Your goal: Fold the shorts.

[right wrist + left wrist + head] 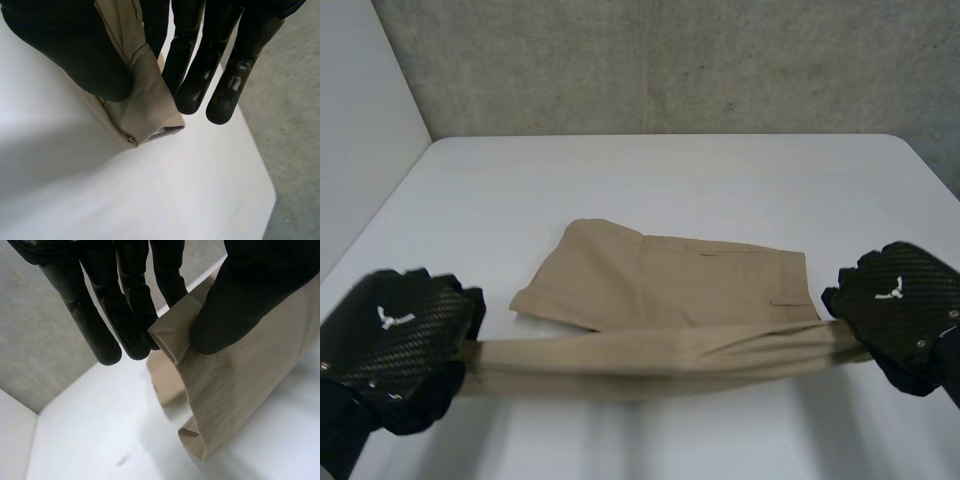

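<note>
The tan fabric shorts [660, 290] lay on the middle of the white table [670, 170], their near edge raised and stretched taut. The left hand [395, 340] pinched that edge's left end between thumb and fingers, and the right hand [905, 300] pinched its right end.

A white counter [720, 170] with rounded far corners stands against a rough grey concrete wall [670, 60]. A plain white panel [360, 120] rises along the counter's left edge. The light is soft and even.
</note>
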You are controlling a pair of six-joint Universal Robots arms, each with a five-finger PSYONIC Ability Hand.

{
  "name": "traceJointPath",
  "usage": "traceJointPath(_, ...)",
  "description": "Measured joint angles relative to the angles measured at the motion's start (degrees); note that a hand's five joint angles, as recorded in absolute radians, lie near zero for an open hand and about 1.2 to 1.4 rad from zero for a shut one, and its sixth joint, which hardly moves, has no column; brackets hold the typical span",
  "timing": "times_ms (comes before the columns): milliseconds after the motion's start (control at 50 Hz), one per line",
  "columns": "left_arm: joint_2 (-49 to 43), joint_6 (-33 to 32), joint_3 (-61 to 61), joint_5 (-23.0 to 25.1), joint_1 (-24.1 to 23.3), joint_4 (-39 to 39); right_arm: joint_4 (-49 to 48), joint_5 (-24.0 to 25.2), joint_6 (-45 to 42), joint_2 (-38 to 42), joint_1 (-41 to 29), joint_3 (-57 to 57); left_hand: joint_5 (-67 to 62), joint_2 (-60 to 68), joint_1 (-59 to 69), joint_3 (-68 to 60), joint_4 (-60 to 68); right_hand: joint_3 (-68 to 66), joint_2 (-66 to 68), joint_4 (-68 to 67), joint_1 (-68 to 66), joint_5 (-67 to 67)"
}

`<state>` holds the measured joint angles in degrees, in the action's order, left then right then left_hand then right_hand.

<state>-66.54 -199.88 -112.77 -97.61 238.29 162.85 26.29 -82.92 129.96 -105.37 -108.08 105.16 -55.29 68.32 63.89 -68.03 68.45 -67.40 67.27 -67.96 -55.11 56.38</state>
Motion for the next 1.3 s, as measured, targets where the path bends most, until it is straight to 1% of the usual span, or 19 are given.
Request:
traceJointPath(60,-1.3,0.0,-1.0,0.8,0.4,0.7,-0.4,-0.1,-0.3,2.1,0.1,0.5,0.0,0.0,0.0,0.0,0.0,0.0,0.0,0.0,0.0,0.0)
traceJointPath(200,-9.3,-0.5,-1.7,2.0,2.0,6.6,-3.1,-0.8,-0.3,12.6,-0.1,0.8,0.0,0.0,0.0,-0.1,0.0,0.0,0.0,0.0,0.0,0.0)
traceJointPath(240,-14.4,-1.8,-0.4,2.1,2.7,10.6,-5.1,-1.0,-0.3,17.2,-0.4,0.1,0.0,0.0,0.0,-0.2,0.0,0.0,0.0,0.0,0.0,0.0)
traceJointPath(400,-27.4,-7.1,6.1,2.1,5.5,19.4,-8.9,-1.2,0.2,26.4,-0.6,-5.0,0.0,0.0,0.0,-0.2,0.0,0.0,0.0,0.0,0.0,0.3)
traceJointPath(480,-35.9,-9.2,12.1,2.2,6.4,23.7,-11.5,-1.7,0.9,31.8,-0.6,-9.7,0.0,0.1,0.0,-0.2,0.0,0.0,0.0,0.0,0.0,0.3)
traceJointPath(580,-41.8,-9.7,17.3,2.2,6.6,26.0,-13.9,-3.2,2.1,36.2,-0.8,-14.2,0.0,0.2,0.0,-0.2,0.0,-0.3,0.0,0.0,0.0,0.4)
traceJointPath(700,-57.2,-9.8,34.7,2.2,6.4,30.3,-18.1,-8.0,5.4,47.8,-3.1,-28.8,0.0,0.3,0.0,-0.2,0.0,-0.3,0.0,0.0,0.0,0.5)
traceJointPath(800,-64.4,-10.4,43.5,2.5,6.3,32.9,-19.9,-10.0,6.0,53.7,-4.0,-36.2,0.0,0.3,0.0,-0.2,0.0,-0.3,0.0,0.0,0.0,0.6)
traceJointPath(880,-71.8,-12.3,52.3,4.2,6.2,36.7,-22.7,-12.1,5.9,59.5,-4.4,-42.9,0.0,0.3,0.0,-0.2,0.0,-0.3,0.0,0.0,0.0,0.6)
traceJointPath(1020,-80.0,-15.3,59.8,7.4,6.2,39.8,-26.5,-14.2,5.2,67.7,-4.6,-51.2,0.4,-0.5,-0.3,0.6,-0.8,-0.1,-0.4,0.2,0.2,0.4)
traceJointPath(1060,-81.1,-15.6,60.5,7.7,6.2,40.2,-26.9,-14.3,5.2,68.8,-4.6,-52.4,3.5,-6.1,-2.4,5.8,-6.3,9.3,-9.5,8.7,6.5,-6.9)
traceJointPath(1080,-81.5,-15.7,60.6,7.8,6.2,40.3,-27.0,-14.4,5.2,69.3,-4.6,-52.9,3.5,-6.1,-2.4,5.8,-6.3,16.2,-16.5,16.7,14.3,-14.0)
traceJointPath(1100,-82.2,-15.9,60.8,7.9,6.2,40.6,-27.2,-14.5,5.2,70.0,-4.6,-53.8,19.8,-23.0,-21.1,22.5,-23.2,30.0,-30.6,30.6,27.9,-27.2)
traceJointPath(1120,-82.2,-15.9,60.8,7.9,6.2,40.6,-27.2,-14.5,5.2,70.0,-4.6,-53.8,19.8,-23.0,-21.1,22.5,-23.2,30.0,-30.6,30.6,27.9,-27.2)
traceJointPath(1140,-82.5,-15.9,60.8,8.0,6.2,40.8,-27.3,-14.7,5.3,70.5,-4.6,-54.4,29.5,-33.1,-31.4,32.0,-32.8,30.0,-30.6,30.6,27.9,-27.2)
traceJointPath(1160,-82.7,-15.9,60.6,8.0,6.2,40.9,-27.3,-14.7,5.4,70.7,-4.7,-54.7,33.2,-36.0,-34.1,35.4,-36.2,52.7,-52.7,53.1,42.9,-49.2)
traceJointPath(1200,-82.3,-16.0,60.1,7.9,6.1,41.2,-27.4,-15.0,5.5,70.7,-4.7,-54.8,39.9,-42.2,-38.5,41.7,-42.8,54.7,-54.3,54.4,43.4,-50.8)
traceJointPath(1240,-80.6,-16.1,58.7,7.7,6.0,42.1,-27.9,-15.5,6.1,69.9,-4.7,-54.8,51.2,-54.0,-50.7,53.2,-54.2,55.3,-54.8,54.8,43.4,-52.1)
traceJointPath(1300,-77.3,-16.2,56.1,7.4,5.8,43.5,-28.4,-16.0,7.3,67.6,-4.5,-54.0,52.6,-55.8,-51.5,54.9,-55.9,55.3,-54.8,54.8,43.4,-52.3)
